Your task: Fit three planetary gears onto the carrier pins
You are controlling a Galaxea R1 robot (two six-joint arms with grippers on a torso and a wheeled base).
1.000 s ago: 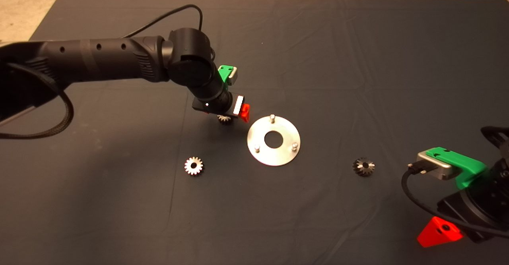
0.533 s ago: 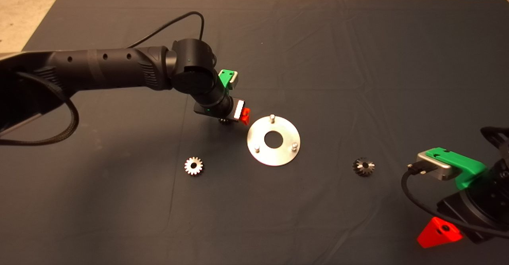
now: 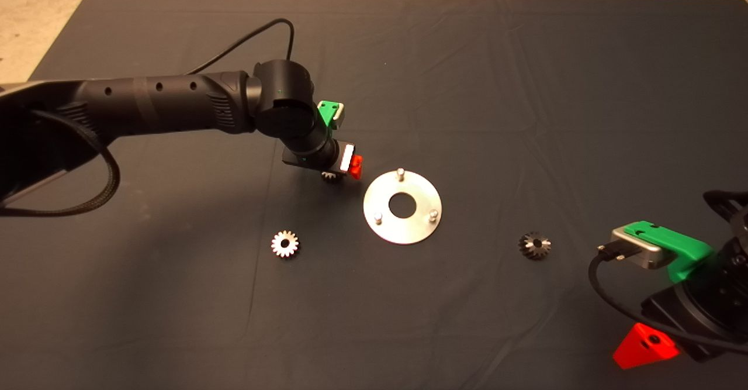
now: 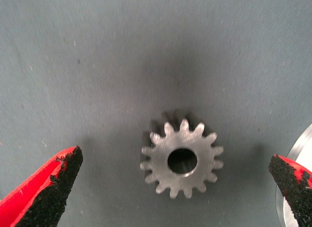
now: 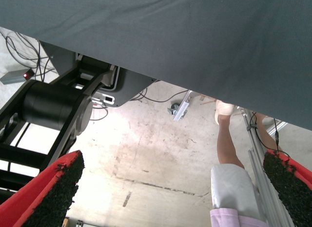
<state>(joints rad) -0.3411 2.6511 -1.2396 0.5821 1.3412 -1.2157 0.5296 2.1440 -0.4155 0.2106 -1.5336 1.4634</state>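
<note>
Beside the disc, left pincer wide open astride an untouched gear; right pincer likewise wide.

Three planetary gears, one disc, three carrier pins

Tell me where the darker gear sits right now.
In the head view the darker gear lies flat on the mat, alone to the right of the shiny disc, between it and the parked right end effector at the lower right edge.
</note>
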